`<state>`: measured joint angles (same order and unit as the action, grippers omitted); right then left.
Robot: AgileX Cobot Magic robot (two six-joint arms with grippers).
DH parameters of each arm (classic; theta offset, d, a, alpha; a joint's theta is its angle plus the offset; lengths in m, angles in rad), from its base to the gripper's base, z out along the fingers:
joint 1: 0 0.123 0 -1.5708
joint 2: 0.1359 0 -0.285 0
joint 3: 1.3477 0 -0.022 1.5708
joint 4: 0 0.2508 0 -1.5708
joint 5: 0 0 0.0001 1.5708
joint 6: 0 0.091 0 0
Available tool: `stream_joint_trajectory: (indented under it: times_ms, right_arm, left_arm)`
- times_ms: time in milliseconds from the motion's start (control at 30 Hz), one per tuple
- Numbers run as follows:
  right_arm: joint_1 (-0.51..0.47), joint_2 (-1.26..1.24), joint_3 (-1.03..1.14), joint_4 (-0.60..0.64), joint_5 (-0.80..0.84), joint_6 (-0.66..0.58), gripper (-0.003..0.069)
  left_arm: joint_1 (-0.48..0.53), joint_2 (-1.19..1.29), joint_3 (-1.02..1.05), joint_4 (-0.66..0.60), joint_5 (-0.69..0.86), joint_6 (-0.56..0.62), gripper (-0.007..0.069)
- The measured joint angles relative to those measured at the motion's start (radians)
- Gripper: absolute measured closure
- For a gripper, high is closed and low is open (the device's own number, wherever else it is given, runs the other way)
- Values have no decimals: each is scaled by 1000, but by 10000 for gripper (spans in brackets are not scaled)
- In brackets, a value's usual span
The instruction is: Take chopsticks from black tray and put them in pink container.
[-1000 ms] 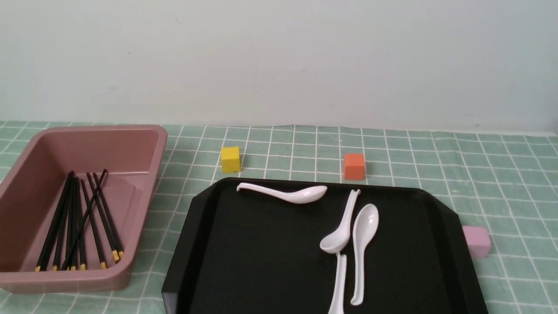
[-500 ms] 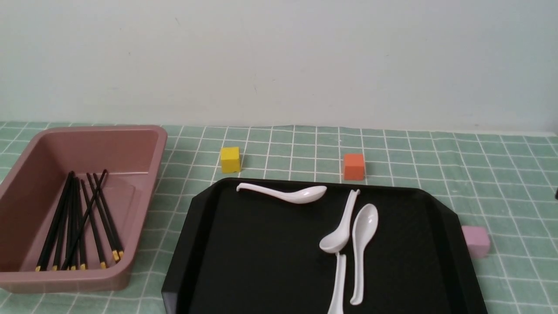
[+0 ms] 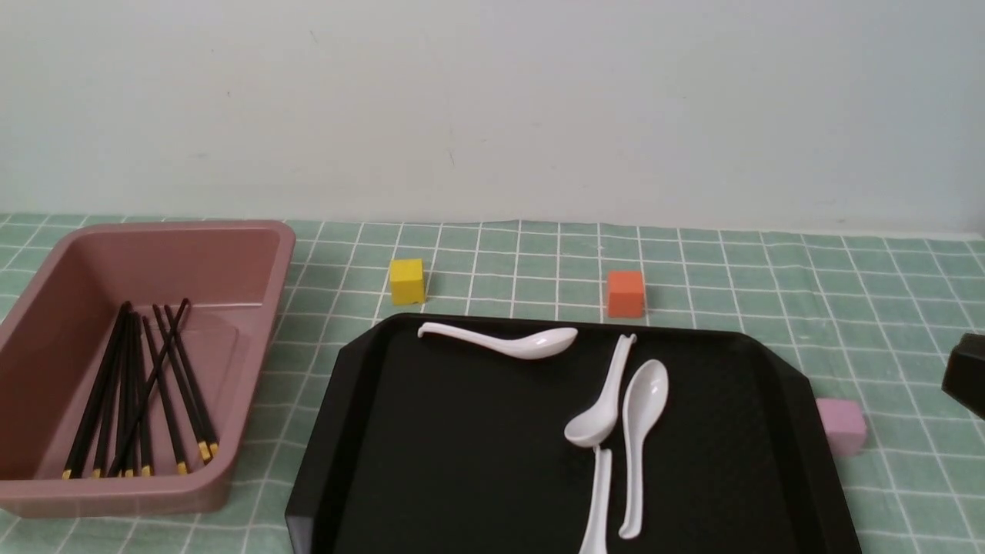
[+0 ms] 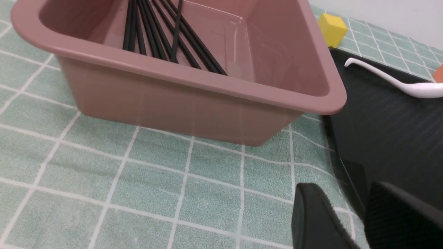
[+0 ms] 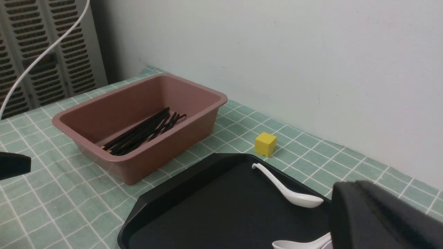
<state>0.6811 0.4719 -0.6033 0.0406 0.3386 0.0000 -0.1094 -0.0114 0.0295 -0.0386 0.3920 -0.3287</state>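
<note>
Change: a dark piece of the right arm (image 3: 966, 375) has come in at the right edge of the front view, to the right of the black tray (image 3: 462, 462); a second ago it was not there. Nothing else has shifted.
Chopsticks (image 3: 135, 392): all lie in the pink container (image 3: 154, 225), which stands left of the tray; no stick shows on the tray.
Long axis: the sticks run from the container's near wall toward its far wall, fanned a little. The yellow-banded ends are nearest the robot and the plain ends point toward the wall. One stick lies slantwise across the rest.
Shapes and surfaces: the sticks are thin, straight and black. The container is deep, smooth plastic with rounded corners and a thick rim. The tray is flat and matte, with cut corners and a low rim.
On the tray: four white soup spoons (image 3: 531, 344), smooth and shiny.
Beyond the tray: a yellow cube (image 3: 406, 281) and an orange cube (image 3: 624, 293); a pale pink cube (image 3: 841, 425) touches its right edge.
Underneath: a green checked cloth (image 3: 769, 269).
Left gripper (image 4: 349, 204): the black fingers stand a little apart, with nothing between them, at the tray's near left corner.
Right gripper (image 5: 377, 214): only one dark bulk shows; I cannot tell how the jaws stand.
</note>
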Motion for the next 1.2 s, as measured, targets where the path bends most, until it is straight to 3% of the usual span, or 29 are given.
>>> stream_joint_trajectory:
  times_ms: [867, 1000, 1200]
  right_arm:
    - [-6, -29, 77, -41, -10, 0, 613]
    - [-87, -87, 147, -58, -12, 0, 606]
    - [-348, -268, 344, -58, -15, 0, 600]
  left_arm:
    - [0, 0, 0, 0, 0, 0, 385]
    - [0, 0, 0, 0, 0, 0, 385]
    - [0, 0, 0, 0, 0, 0, 385]
